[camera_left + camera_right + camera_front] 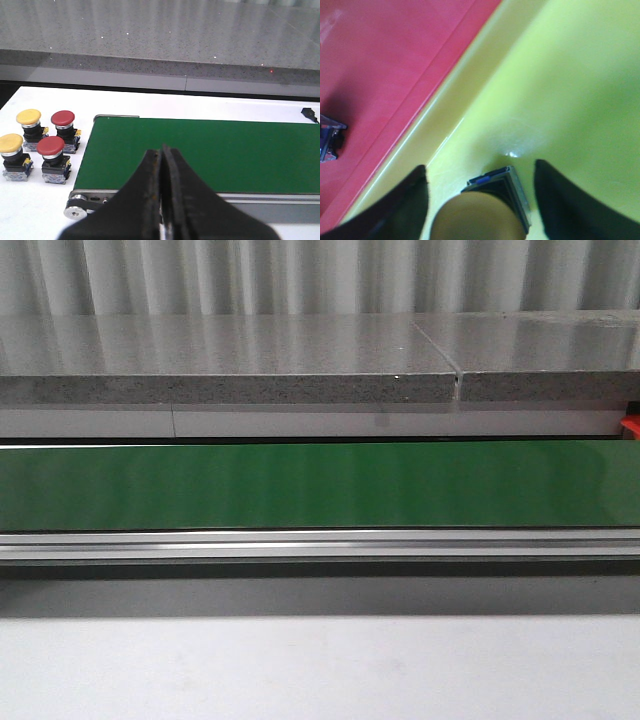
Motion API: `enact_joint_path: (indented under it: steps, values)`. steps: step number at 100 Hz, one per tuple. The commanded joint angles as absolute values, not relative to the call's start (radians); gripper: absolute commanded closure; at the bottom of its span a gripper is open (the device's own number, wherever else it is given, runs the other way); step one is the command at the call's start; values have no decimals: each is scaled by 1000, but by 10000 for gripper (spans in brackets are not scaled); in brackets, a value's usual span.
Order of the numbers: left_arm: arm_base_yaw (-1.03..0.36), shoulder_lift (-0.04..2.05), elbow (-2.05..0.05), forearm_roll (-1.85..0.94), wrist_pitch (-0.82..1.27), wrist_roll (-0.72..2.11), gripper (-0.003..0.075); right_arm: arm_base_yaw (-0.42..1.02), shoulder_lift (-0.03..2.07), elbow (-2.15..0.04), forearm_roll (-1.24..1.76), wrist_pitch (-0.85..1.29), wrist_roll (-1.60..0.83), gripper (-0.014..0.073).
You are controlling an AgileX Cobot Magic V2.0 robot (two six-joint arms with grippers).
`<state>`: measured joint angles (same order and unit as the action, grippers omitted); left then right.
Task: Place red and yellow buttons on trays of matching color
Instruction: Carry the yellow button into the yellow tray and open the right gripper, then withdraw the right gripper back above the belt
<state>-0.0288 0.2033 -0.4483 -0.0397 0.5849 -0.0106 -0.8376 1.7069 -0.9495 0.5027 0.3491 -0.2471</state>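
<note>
Yellow button point(475, 217) between spread fingers point(405, 210), near yellow tray point(560, 95) rim.

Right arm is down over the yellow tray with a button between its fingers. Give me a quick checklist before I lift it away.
1. Yellow button sits in the yellow tray, matching colour: ok.
2. Right gripper open, fingers clear of the button: ok.
3. Button standing upright: cannot tell, too close.
4. Red tray already holds a part; its colour: cannot tell.
5. Left gripper shut and empty over the green belt: ok.
6. Two red and two yellow buttons wait beside the belt: ok.
</note>
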Motion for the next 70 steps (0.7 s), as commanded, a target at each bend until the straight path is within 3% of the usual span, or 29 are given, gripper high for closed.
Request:
enact_joint_path:
  steps: [1, 32, 70]
  values:
    - [-35, 212, -475, -51, 505, -11, 741, -840, 1665, -973, 520, 320, -249, 8]
    - [-35, 212, -475, -51, 505, -11, 741, -809, 1550, -973, 564, 306, -249, -15]
    - [-35, 212, -475, -51, 505, -11, 741, -586, 1231, -973, 559, 298, -299, -3]
